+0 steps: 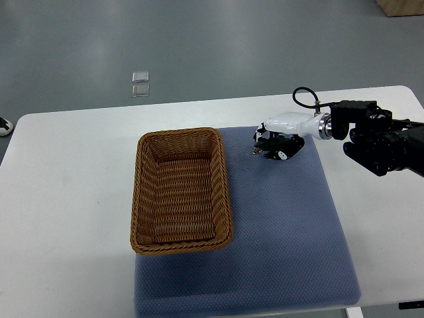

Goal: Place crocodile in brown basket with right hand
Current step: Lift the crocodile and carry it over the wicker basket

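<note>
So the setup is a white desk [73,199] with a blue-grey mat [285,232] laid over its near-middle part. The brown basket [181,192] sits on that mat, along its left edge, long side running away from the camera, and it's got nothing in it from what I can see. The stretch of mat between the basket and the hand is bare, so nothing blocks the way over there. Off the desk, on the grey floor behind, there are two small clear squares [140,84], and a tan box corner [401,6] peeks in at the top right. Something small, white and dark, sits at the far left edge [4,125]; can't tell what.

The crocodile [268,144] is honestly hard to make out. There's a dark greenish lump under the right hand [277,142] at the far edge of the mat, just right of the basket's far corner. It's too covered to say which way it points or how its long axis lies.

The right arm comes in from the right edge, roughly level, with the white palm shell facing up and the dark fingers [283,154] curled downward over that lump. Whether they're actually pinching it or only touching, I can't tell.
</note>
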`<state>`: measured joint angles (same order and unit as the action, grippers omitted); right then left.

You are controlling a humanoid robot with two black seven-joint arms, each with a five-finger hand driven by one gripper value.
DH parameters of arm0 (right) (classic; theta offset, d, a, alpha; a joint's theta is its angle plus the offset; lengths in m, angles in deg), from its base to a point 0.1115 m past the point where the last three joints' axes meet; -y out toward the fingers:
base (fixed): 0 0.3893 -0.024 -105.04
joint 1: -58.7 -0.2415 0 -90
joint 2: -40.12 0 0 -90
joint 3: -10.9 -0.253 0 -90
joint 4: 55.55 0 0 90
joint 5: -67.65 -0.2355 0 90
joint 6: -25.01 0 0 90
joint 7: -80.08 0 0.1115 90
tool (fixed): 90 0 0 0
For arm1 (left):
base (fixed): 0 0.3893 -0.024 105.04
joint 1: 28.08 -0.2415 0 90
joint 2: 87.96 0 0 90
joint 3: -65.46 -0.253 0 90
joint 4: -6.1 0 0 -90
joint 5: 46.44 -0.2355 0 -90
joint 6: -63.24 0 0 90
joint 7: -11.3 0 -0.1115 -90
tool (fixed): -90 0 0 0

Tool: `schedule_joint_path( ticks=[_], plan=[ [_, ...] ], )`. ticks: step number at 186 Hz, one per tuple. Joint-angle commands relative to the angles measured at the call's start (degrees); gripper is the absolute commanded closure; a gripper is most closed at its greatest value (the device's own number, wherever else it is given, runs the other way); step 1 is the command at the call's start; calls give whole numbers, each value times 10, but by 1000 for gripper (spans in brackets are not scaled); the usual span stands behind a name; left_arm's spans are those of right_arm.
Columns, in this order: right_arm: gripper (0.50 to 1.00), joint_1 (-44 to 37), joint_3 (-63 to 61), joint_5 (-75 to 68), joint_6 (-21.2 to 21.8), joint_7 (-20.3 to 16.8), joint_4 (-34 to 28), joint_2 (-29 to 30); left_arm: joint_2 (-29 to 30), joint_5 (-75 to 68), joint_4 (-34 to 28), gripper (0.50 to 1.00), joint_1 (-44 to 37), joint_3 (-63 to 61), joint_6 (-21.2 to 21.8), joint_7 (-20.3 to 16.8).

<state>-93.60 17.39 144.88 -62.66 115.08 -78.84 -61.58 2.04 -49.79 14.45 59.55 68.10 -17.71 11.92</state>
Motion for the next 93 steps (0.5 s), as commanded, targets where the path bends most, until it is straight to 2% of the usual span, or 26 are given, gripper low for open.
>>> schedule_joint_path(
  ticks=[1, 93],
  plan=[
    [1000, -9, -2, -1, 0, 0, 0, 0, 0, 0, 0, 500, 0, 0, 0, 0],
    [1000, -82, -4, -21, 1, 0, -7, 4, 0, 0, 0, 500, -1, 0, 0, 0]
  ],
)
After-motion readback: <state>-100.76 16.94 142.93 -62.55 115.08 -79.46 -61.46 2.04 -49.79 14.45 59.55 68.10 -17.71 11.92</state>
